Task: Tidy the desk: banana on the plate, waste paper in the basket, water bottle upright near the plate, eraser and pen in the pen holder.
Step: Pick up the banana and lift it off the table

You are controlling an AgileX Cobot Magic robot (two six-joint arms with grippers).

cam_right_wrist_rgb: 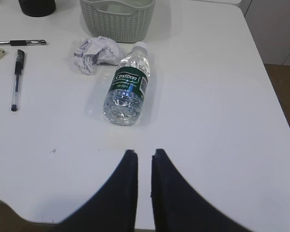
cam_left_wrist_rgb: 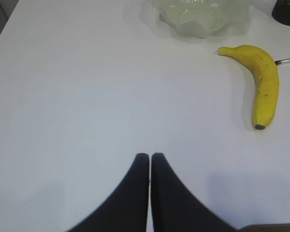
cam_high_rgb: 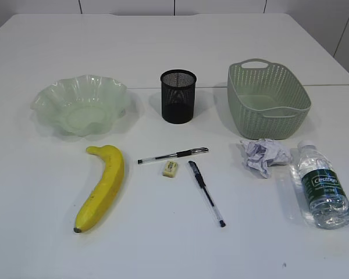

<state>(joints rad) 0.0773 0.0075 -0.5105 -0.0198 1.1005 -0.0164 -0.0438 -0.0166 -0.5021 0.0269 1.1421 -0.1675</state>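
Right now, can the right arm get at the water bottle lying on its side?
Probably yes. The water bottle lies on bare desk straight ahead of the right gripper, nothing between them. The waste paper sits beside its cap, off that line.

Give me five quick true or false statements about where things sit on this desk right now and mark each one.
1. The banana lies on the desk, outside the plate. True.
2. The water bottle stands upright. False: it lies on its side.
3. The pen holder holds both pens. False: both pens lie on the desk.
4. The waste paper sits outside the basket. True.
5. The eraser lies inside the plate. False: it lies on the desk between the two pens.
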